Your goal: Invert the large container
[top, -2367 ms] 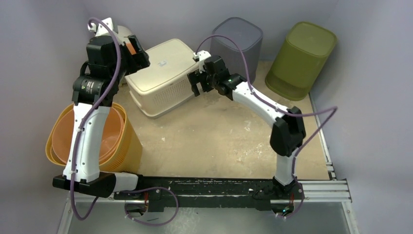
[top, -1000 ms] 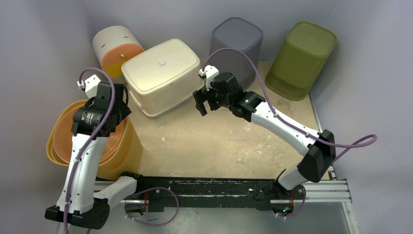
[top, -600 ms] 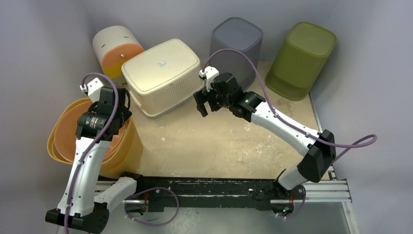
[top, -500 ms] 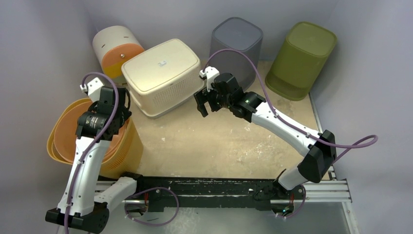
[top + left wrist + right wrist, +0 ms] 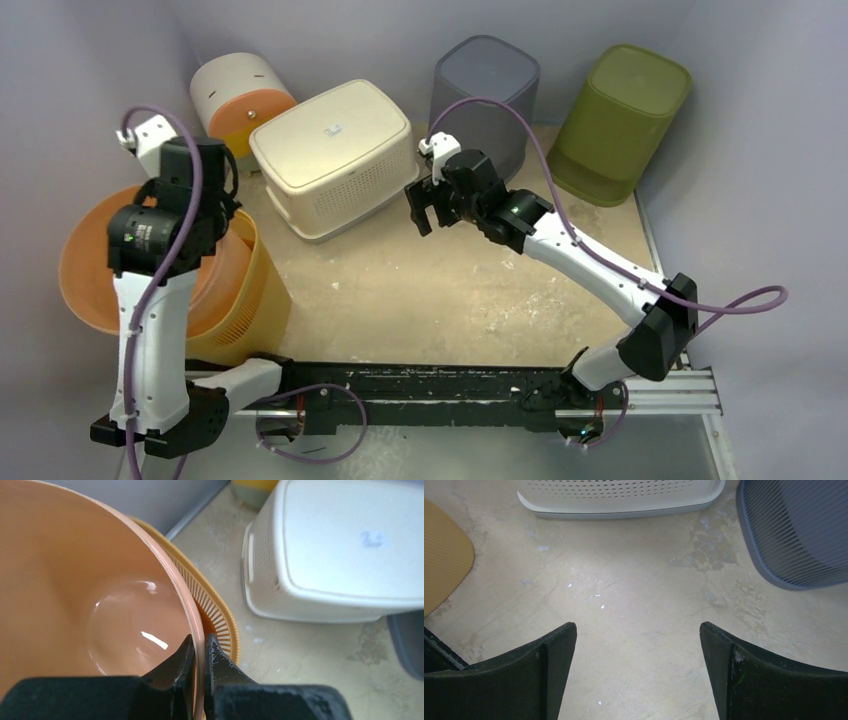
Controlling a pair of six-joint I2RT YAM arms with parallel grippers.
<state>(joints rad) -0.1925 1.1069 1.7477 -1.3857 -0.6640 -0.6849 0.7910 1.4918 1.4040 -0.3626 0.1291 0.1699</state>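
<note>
Left gripper [image 5: 199,652] was pinched tight on the orange container [image 5: 75,595] rim at the worktop's [image 5: 450,290] left edge, the tub nested partly in the yellow basket [image 5: 255,300]. Mouth faced up, axis near upright, perhaps leaning left. Right gripper [image 5: 636,665] hung wide open, empty, mid-worktop.
</note>
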